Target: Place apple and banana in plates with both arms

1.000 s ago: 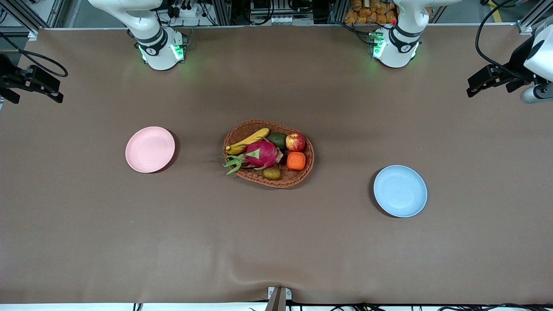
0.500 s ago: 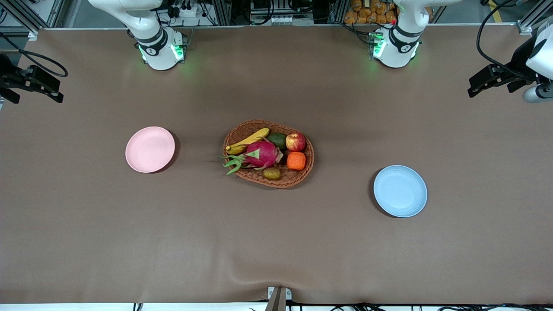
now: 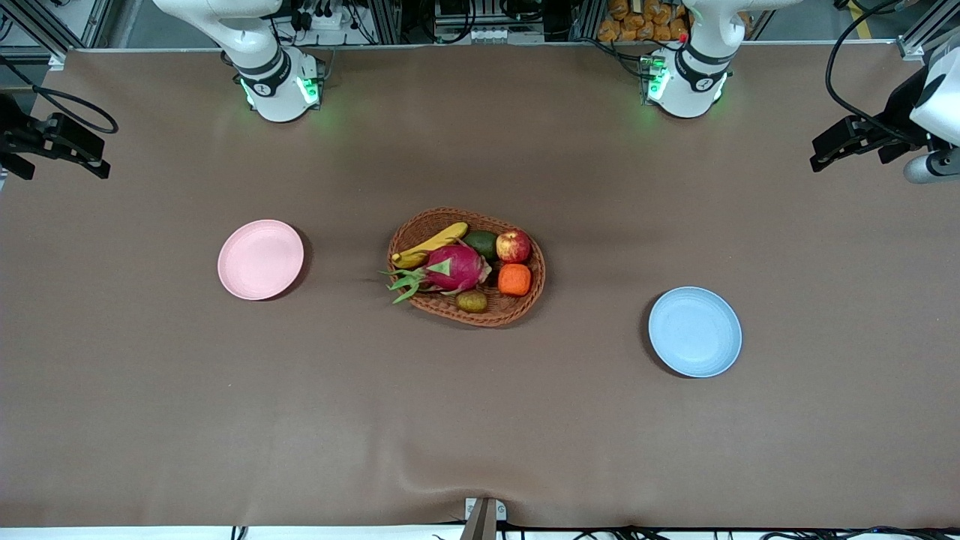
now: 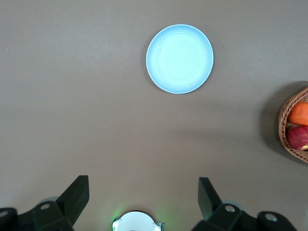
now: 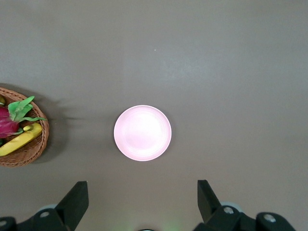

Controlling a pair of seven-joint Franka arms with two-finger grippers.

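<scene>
Nothing has moved since the earlier frames: the left gripper (image 3: pixel 825 150) has stayed put, up over the table (image 3: pixel 480 420) edge at the left arm's end, while every fruit and plate lies where it did.

Judging from this, the task has not really begun. The apple (image 3: pixel 513 245) sits in the wicker basket (image 3: pixel 536 289) at mid-table, at about one o'clock within the basket as the front view shows it. The banana (image 3: pixel 431 245) lies in the same basket at about ten o'clock, against the rim and touching the pink dragon fruit (image 3: pixel 454 268). A dark green fruit (image 3: pixel 481 244) sits between banana and apple, an orange fruit (image 3: pixel 514 280) is just beside the apple at about four o'clock in the basket, and a small brown fruit (image 3: pixel 472 301) is at six o'clock.

Both plates are bare. The pink plate (image 3: pixel 260 259) is at nine o'clock from the basket, toward the right arm's end. The blue plate (image 3: pixel 694 331) is at about four o'clock from the basket, toward the left arm's end and nearer to the front camera.

In its wrist view the left gripper's fingers (image 4: pixel 77 192) are spread wide and hold nothing. The right gripper (image 3: pixel 56 154), high over the table edge at the right arm's end, is likewise released and empty, fingers (image 5: pixel 77 195) splayed.

Everything is left to do: two pickups, two carries, two releases.
</scene>
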